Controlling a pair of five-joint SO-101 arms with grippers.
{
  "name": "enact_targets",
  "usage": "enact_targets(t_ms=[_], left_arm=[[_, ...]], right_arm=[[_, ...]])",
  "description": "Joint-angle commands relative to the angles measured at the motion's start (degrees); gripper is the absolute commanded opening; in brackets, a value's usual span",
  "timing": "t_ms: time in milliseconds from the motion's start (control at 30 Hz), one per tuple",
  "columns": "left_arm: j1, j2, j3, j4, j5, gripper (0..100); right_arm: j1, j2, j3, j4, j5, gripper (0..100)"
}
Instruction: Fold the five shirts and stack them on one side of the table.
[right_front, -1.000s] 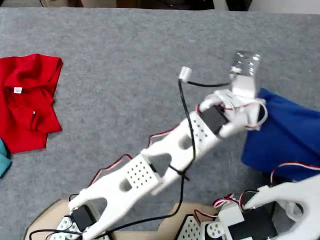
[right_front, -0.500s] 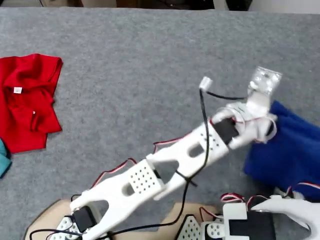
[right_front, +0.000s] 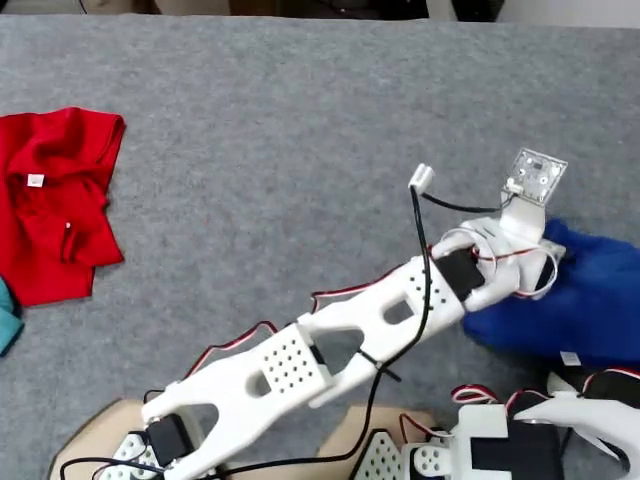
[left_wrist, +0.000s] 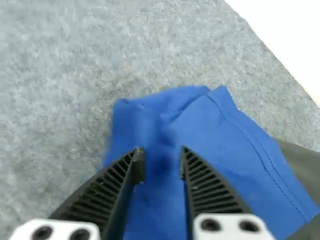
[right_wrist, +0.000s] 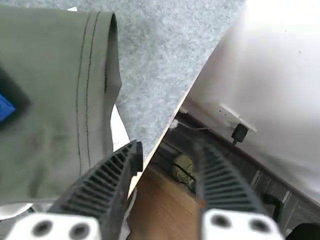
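Observation:
A blue shirt (right_front: 595, 300) lies bunched at the table's right side. My left gripper (right_front: 527, 272), at the end of the arm stretched across the table, sits on the shirt's left edge. In the left wrist view the left gripper (left_wrist: 159, 162) is partly open around a raised fold of the blue shirt (left_wrist: 200, 125). A crumpled red shirt (right_front: 55, 200) lies at the far left. My right gripper (right_wrist: 167, 165) is open, with nothing between its fingers, over the table's edge beside an olive-green shirt (right_wrist: 50, 100). The right arm (right_front: 520, 445) sits at the bottom right.
A teal piece of cloth (right_front: 5, 322) pokes in at the left edge below the red shirt. Grey felt (right_front: 300, 120) covers the table between the shirts. Past the table's edge, the right wrist view shows a cable and plug (right_wrist: 240, 131) by a wall.
My left arm has swung right and toward the near edge, dragging the blue shirt's edge along so the cloth bunches up. The right arm has shifted at the bottom right.

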Motion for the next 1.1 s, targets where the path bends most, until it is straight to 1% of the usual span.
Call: enact_targets(t_ms=[0, 100, 200, 333, 400, 467, 533, 600, 667, 767, 933, 1067], left_arm=[[0.5, -4.3, -0.8, 1.1, 1.3, 16], [-0.8, -4.6, -0.8, 1.1, 2.7, 17], [-2.8, -4.8, -0.9, 0.7, 3.3, 17], [-6.3, -4.8, -2.2, 1.5, 3.1, 17], [-8.7, -4.8, -5.4, 4.3, 3.1, 17], [-10.6, -4.8, -9.9, 8.6, 3.0, 17], [-12.2, -4.8, -14.0, 13.1, 2.9, 17], [-13.0, -4.6, -16.5, 16.8, 2.2, 17], [-13.3, -4.4, -18.0, 19.9, -0.4, 17], [-13.6, -4.3, -18.0, 22.5, -2.8, 17], [-14.3, -4.3, -18.0, 22.2, -2.8, 17], [-14.1, -4.2, -17.9, 22.2, -2.8, 17]], right_arm=[[-2.0, -0.1, 0.0, -0.8, 2.0, 23.9], [-3.4, -0.1, 0.0, -0.7, 2.0, 23.9], [-6.4, -0.1, -0.1, 1.3, 2.4, 23.9], [-15.4, 0.3, -0.1, 4.0, 3.3, 23.9], [-21.3, 0.3, -0.1, 5.3, 3.1, 23.9], [-26.9, 0.4, -0.2, 5.4, 0.9, 23.9], [-30.9, 1.8, -0.3, 4.2, -1.1, 23.9], [-33.5, 5.2, -1.6, 3.2, -2.9, 23.9], [-34.3, 10.9, -4.5, 2.9, -4.3, 23.9], [-33.5, 21.0, -11.5, 3.6, -5.5, 23.9], [-30.8, 35.1, -25.1, 11.3, -5.2, 23.9], [-30.6, 40.7, -32.0, 15.6, -5.1, 23.9]])
